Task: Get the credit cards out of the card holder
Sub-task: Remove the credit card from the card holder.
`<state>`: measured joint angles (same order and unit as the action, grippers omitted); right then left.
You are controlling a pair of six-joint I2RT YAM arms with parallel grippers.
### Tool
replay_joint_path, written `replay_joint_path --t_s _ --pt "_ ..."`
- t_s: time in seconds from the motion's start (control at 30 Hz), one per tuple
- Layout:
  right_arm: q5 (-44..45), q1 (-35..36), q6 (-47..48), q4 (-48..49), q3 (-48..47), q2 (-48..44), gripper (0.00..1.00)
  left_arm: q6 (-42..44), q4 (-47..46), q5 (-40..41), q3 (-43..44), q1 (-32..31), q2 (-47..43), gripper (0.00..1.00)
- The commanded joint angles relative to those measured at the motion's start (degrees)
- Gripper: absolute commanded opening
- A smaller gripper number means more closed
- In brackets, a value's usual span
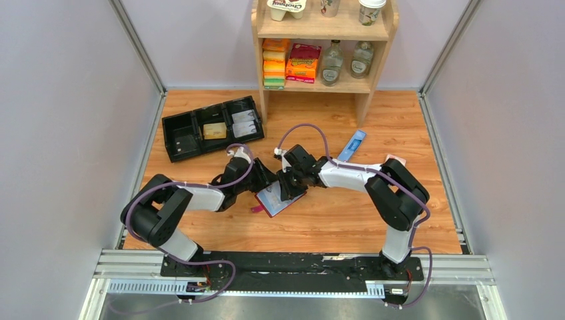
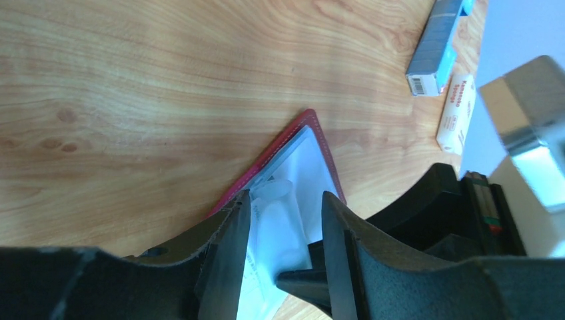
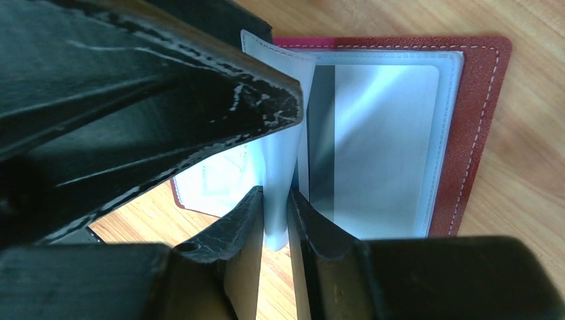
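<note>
The maroon card holder [image 1: 273, 202] lies open on the wooden table between my two grippers. In the right wrist view its cover [image 3: 476, 133] lies flat, and a pale credit card [image 3: 386, 147] with a dark stripe sits inside a clear sleeve. My right gripper [image 3: 276, 210] is shut on one upright clear sleeve [image 3: 280, 167]. My left gripper [image 2: 283, 203] is open, its fingers astride the pale sleeves [image 2: 293, 200] from the other side, and the holder's red edge [image 2: 293, 137] shows beyond them. Two pale cards [image 1: 244, 123] lie in the black tray.
The black compartment tray [image 1: 180, 137] at the back left also holds a tan card [image 1: 214, 131]. A long blue box [image 1: 352, 145] and a pink-white small box [image 2: 456, 113] lie to the right. A wooden shelf [image 1: 323, 30] with groceries stands at the back.
</note>
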<state>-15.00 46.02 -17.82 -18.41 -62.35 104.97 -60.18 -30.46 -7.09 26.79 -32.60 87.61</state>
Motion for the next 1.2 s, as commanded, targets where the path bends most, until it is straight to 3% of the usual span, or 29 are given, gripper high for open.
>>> replay_joint_path --t_s 0.0,0.27,0.4,0.57,0.7,0.8,1.0,1.17 --pt "2.52 -0.58 0.42 -2.24 2.23 0.41 0.26 -1.51 -6.01 -3.10 0.37 0.34 2.30 0.52" --pt "3.31 -0.67 0.42 -1.01 3.02 -2.22 0.31 -2.04 -6.36 -4.86 0.99 0.34 2.12 0.49" --pt "4.37 -0.67 0.33 0.22 3.28 -4.41 0.39 -4.32 -6.98 -6.97 1.51 0.34 2.56 0.40" --pt "7.88 -0.76 -0.37 2.15 4.07 -8.28 0.57 -6.70 -7.77 -8.20 1.69 -0.27 2.91 0.35" --pt "13.14 -0.76 -1.16 4.08 6.35 -13.89 0.78 -7.14 -7.77 -8.81 3.36 -1.15 3.88 0.35" --pt "18.24 -0.76 -1.77 5.49 8.64 -18.82 0.86 -7.58 -7.77 -9.52 5.55 -1.50 5.20 0.35" --pt "26.68 -0.76 -2.48 6.11 12.59 -27.52 0.93 -8.19 -7.77 -10.84 11.17 -2.03 10.29 0.36" --pt "26.00 -0.76 -1.86 6.38 14.10 -29.12 0.93 -6.27 -3.13 -10.05 18.90 -2.03 16.53 0.37"
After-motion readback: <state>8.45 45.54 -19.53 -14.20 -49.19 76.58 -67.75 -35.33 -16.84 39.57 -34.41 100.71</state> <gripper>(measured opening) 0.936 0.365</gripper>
